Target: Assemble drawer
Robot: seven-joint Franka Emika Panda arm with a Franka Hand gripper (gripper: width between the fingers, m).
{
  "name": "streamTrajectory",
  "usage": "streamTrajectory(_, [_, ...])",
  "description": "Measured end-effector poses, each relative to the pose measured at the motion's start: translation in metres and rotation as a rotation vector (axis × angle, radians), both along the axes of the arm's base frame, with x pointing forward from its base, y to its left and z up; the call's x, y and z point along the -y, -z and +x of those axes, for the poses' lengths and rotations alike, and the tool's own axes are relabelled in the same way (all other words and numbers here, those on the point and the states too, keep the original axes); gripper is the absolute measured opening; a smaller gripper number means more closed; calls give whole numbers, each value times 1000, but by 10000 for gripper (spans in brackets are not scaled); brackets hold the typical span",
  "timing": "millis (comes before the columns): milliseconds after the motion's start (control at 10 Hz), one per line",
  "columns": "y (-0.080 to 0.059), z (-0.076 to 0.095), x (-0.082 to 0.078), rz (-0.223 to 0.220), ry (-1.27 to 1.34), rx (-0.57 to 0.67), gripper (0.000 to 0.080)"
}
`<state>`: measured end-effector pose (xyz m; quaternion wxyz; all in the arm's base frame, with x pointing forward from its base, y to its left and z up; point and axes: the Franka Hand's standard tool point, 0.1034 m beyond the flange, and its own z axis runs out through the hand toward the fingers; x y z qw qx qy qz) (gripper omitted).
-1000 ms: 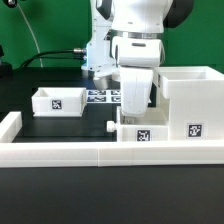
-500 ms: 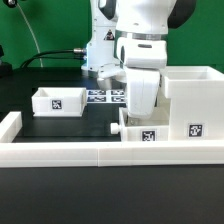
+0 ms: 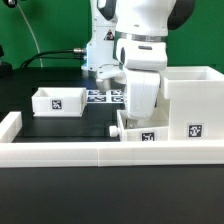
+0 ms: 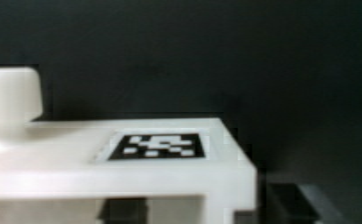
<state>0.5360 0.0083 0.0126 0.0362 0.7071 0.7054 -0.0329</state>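
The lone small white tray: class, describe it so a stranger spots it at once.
Find the long low white border wall in front. Behind it, toward the exterior view's left, sits a small white plastic tray with a square tag. Unlike the second tray, it stands apart from the gripper and the tall white box shell.

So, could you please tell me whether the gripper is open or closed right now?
Gripper: partly open; its jaws are low over the small tray.
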Motion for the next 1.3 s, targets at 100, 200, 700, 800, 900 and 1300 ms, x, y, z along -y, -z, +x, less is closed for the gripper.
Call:
streamTrajectory(100, [-4, 2, -1, 0, 9, 4, 443])
streamTrajectory(200, [-10, 3, -2, -1, 13, 8, 570])
streamTrajectory(700, [-51, 10, 21, -17, 7, 23, 649])
streamTrajectory(800, [-54, 10, 33, -22, 0, 24, 649])
streamTrajectory(900, [-55, 10, 47, -21, -37, 20, 649])
streamTrajectory(1300, [-38, 3, 99, 49, -56, -19, 649])
